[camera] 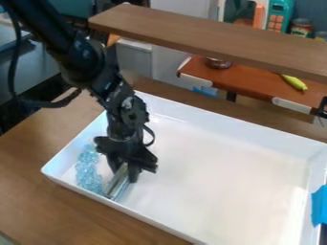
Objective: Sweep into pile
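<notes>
Arm comes in from the upper left, slopes down to the wrist, then drops near-vertical into the left part of the tray (252,131). Gripper (125,173) points down, tips low near the tray floor. Jaws are pinching a flat, straight-edged sweeping tool (117,184) — grey face with a bluish strip, held at a tilt, lower end by the near wall.

Task's thing: the beads (88,170), in a loose elongated band across the tray's near-left corner, just left of the tool. Clear pale-blue bits, small and glassy, clumped.

Tray is smooth glossy white, rectangular, raised walls, sitting on a brown wood-look bench (35,141). Blue tape (320,206) on its right wall. Behind: a long brown shelf (211,38), and a reddish-brown board (252,85) with a curved yellow banana (294,82).
</notes>
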Controlling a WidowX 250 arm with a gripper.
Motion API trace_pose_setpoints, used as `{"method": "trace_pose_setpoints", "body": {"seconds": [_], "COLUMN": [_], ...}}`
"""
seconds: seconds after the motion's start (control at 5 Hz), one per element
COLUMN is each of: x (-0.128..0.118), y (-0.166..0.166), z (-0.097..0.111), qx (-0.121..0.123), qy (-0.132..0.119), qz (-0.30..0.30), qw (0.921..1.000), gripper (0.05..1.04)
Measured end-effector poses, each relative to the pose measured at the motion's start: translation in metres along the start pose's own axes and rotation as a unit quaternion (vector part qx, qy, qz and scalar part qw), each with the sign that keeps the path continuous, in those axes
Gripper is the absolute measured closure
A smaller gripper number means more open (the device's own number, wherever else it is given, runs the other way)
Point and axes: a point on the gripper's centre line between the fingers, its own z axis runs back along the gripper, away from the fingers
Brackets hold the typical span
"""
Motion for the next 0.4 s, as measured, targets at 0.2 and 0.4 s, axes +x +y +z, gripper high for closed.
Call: {"method": "trace_pose_setpoints", "body": {"seconds": [0.2,0.4], "x": [0.007,0.003], "y": [0.021,0.034], "z": [-0.004,-0.004], "qx": [0.037,0.059], "qy": [-0.017,-0.005], "qz": [0.005,-0.003], "qw": [0.9991,0.9982], "gripper": [0.7,0.7]}}
